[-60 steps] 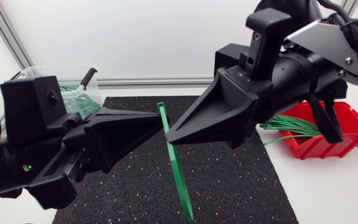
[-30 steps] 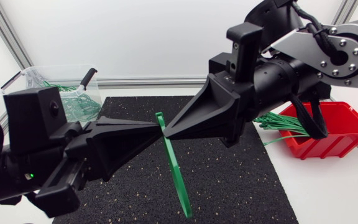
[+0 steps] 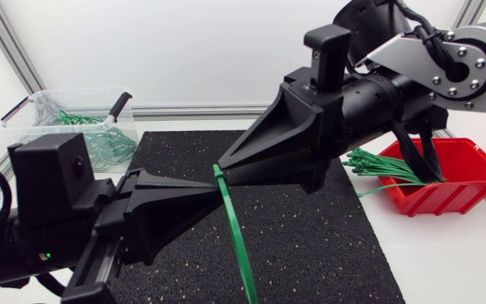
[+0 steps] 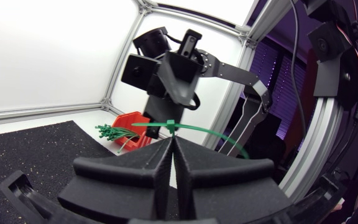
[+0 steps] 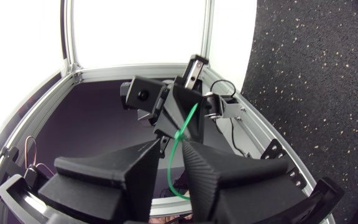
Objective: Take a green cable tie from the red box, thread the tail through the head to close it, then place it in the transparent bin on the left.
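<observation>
Left arm (image 3: 49, 219) comes in low at the near left corner. Left gripper (image 3: 212, 183) is raised over the mat (image 3: 319, 241), fingers (image 4: 157, 165) pressed flat together, clamped on the tie (image 3: 236, 236) at their tips. In the left wrist view the tie lies crosswise on those tips, one short end sticking out to one side and the long strip arcing away to the other. From overhead the strip hangs from the clamp point in the air and slants down toward the near edge of the mat; whether its lower end touches the mat is not clear. Right gripper (image 3: 224, 167) comes in from the far right and points down-left, tip meeting the tie's upper end just above the left gripper's tips. Right wrist view shows the tie running ahead of and under that gripper, but the angle is poor: cannot tell whether it grips the tie or not. Red box (image 3: 450, 201) sits beyond the mat's right edge, with a bundle (image 3: 386, 165) of green ties overhanging its rim toward the mat. Bin (image 3: 24, 118) stands at the far left, with looped ties (image 3: 108, 145) inside.
</observation>
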Controlling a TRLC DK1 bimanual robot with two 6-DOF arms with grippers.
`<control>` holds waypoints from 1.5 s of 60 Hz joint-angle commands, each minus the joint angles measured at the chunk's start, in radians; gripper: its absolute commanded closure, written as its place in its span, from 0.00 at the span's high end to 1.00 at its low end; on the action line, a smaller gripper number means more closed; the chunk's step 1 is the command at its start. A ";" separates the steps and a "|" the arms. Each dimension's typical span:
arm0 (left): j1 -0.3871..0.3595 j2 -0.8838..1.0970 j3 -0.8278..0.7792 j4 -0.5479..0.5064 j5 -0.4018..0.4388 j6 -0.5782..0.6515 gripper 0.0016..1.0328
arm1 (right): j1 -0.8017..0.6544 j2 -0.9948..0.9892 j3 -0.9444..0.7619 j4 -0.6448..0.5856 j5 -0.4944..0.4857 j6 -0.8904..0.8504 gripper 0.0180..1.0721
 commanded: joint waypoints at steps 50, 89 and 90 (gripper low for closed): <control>-0.025 0.025 -0.029 -0.051 -0.030 0.392 0.04 | -0.035 0.056 -0.030 0.003 0.014 -0.140 0.41; -0.071 0.047 0.016 -0.083 -0.081 0.409 0.04 | -0.007 0.048 -0.078 -0.067 0.051 -0.241 0.41; -0.074 0.047 0.016 -0.085 -0.084 0.409 0.04 | -0.006 0.047 -0.078 -0.069 0.051 -0.242 0.41</control>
